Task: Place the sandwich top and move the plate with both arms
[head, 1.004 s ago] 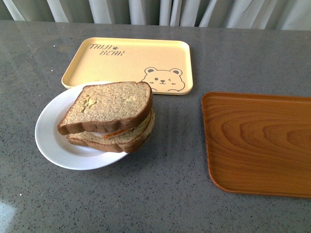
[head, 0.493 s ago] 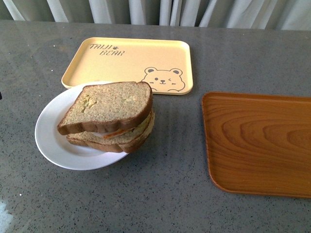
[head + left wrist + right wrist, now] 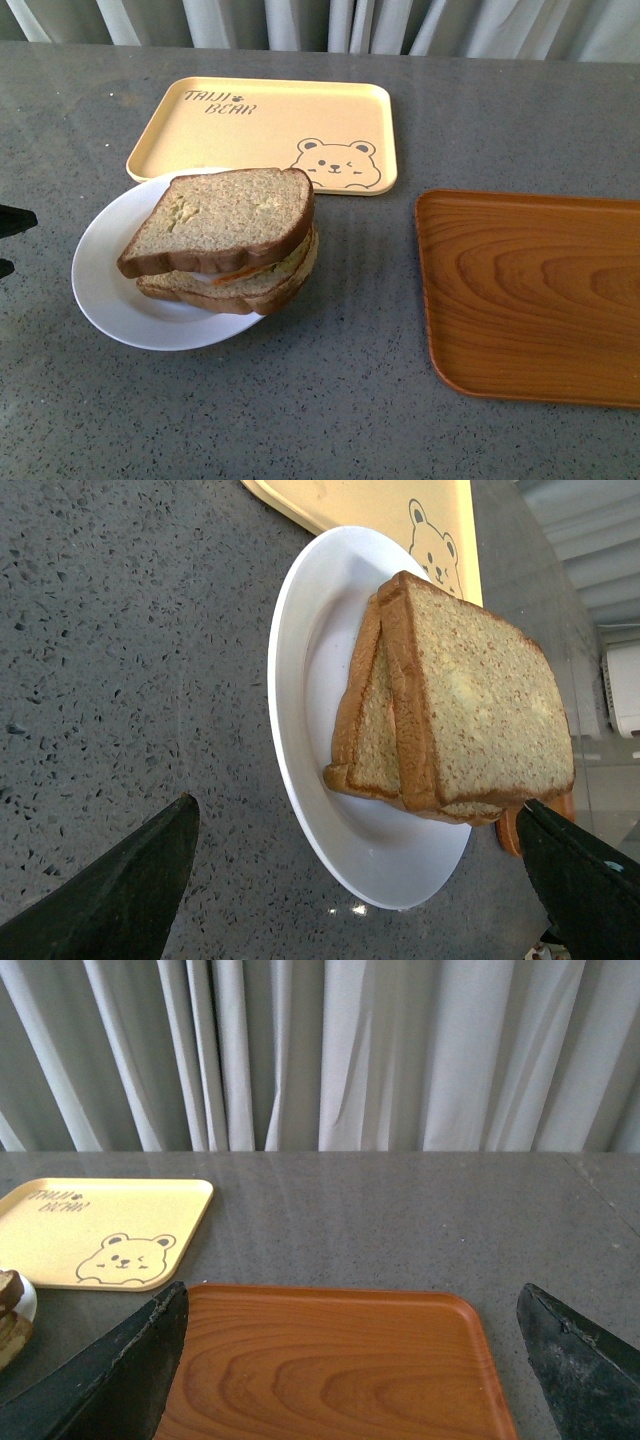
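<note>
The sandwich top [image 3: 222, 218], a brown speckled bread slice, lies on the stacked sandwich on the white plate [image 3: 105, 290] at the table's left. It also shows in the left wrist view [image 3: 480, 700], on the plate [image 3: 300, 680]. My left gripper [image 3: 6, 243] is open at the picture's left edge, just left of the plate; in its wrist view [image 3: 357, 808] the jaws stand wide apart on either side of the plate's near rim without touching it. My right gripper [image 3: 352, 1295] is open and empty above the wooden tray; it does not show in the front view.
A yellow bear tray [image 3: 270, 130] lies behind the plate, its near edge next to the plate's rim. A brown wooden tray [image 3: 530, 295] lies at the right, also in the right wrist view [image 3: 330, 1370]. Curtains hang behind the grey table.
My left gripper's fingertips have come into the front view at the left edge, toward the plate. The sandwich and plate have not moved.
</note>
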You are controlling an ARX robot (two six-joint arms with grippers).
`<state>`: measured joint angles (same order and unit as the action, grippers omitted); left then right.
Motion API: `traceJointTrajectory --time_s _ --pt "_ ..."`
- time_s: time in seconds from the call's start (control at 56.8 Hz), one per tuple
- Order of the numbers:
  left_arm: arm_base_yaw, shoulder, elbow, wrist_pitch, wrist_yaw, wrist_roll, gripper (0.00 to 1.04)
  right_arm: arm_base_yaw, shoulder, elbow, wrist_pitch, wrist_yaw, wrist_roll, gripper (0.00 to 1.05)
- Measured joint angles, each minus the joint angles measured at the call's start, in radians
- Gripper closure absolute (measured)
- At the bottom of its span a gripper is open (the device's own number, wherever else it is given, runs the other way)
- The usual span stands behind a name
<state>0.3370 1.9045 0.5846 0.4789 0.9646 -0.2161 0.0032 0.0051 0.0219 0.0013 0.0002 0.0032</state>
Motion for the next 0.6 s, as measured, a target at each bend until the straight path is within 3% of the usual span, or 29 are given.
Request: traceJointTrajectory --time_s 0.264,0.599 --pt "-0.011 0.08 0.049 0.033 -0.001 -0.042 0.09 0.0 0.0 0.0 0.0 0.0 0.0 0.09" --pt "-0.09 0.163 0.062 0.126 -0.026 -0.127 0.09 0.0 0.0 0.0 0.0 0.0 0.0 0.09"
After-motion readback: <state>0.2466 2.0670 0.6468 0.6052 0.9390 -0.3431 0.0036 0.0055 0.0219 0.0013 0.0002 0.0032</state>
